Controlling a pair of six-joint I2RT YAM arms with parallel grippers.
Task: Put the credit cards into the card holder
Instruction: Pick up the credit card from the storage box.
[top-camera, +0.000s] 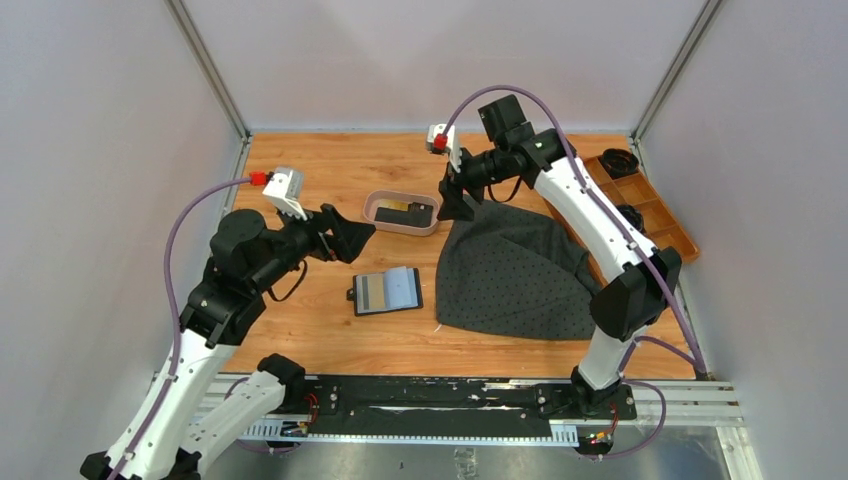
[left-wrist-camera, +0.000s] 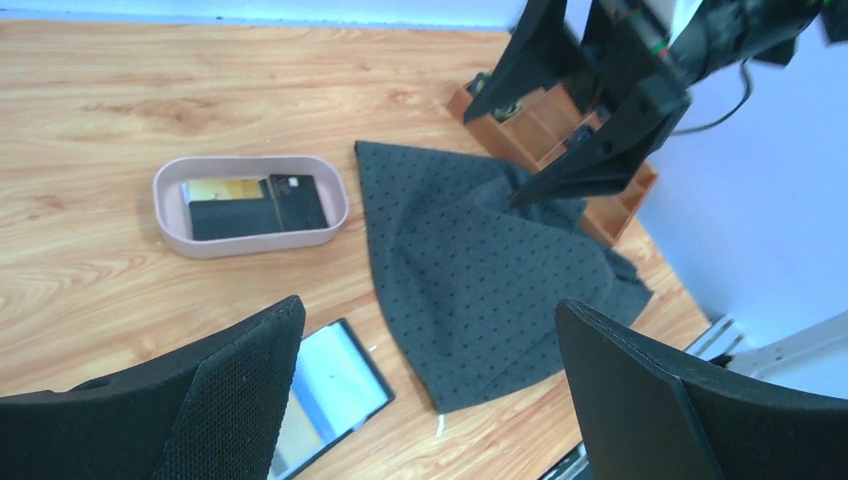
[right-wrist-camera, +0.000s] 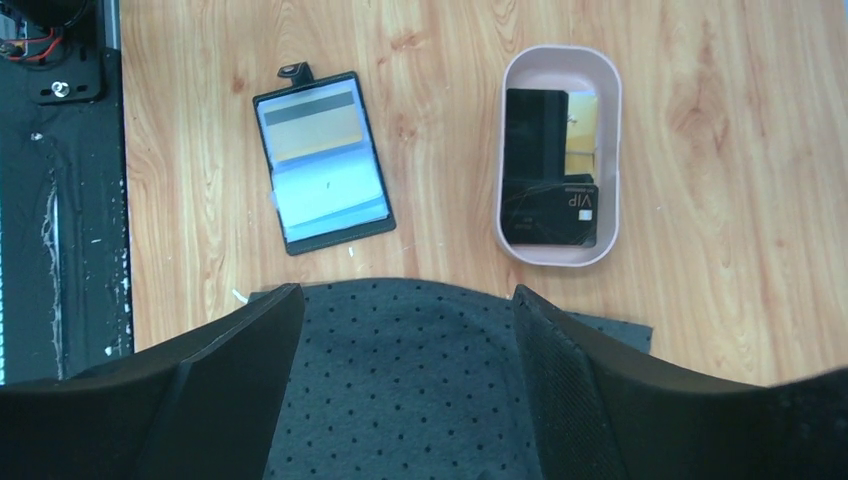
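Left fingers (left-wrist-camera: 220, 400) and right fingers (right-wrist-camera: 200, 400) spread, empty; we should edge-pinch one black plastic card (right-wrist-camera: 548, 215) from the pinkish shallow tray (right-wrist-camera: 558, 55).

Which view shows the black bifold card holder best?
Right wrist: the black bifold card holder lies whole, seen straight down. Top external shows it small; left wrist shows only part of it.

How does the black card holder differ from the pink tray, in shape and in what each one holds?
The card holder is black, flat and lies open; the tray is pinkish, with rounded ends and raised walls. The card holder shows a gold card and pale blue plastic sleeves; the tray holds two black cards and a gold one. Both rest on the table.
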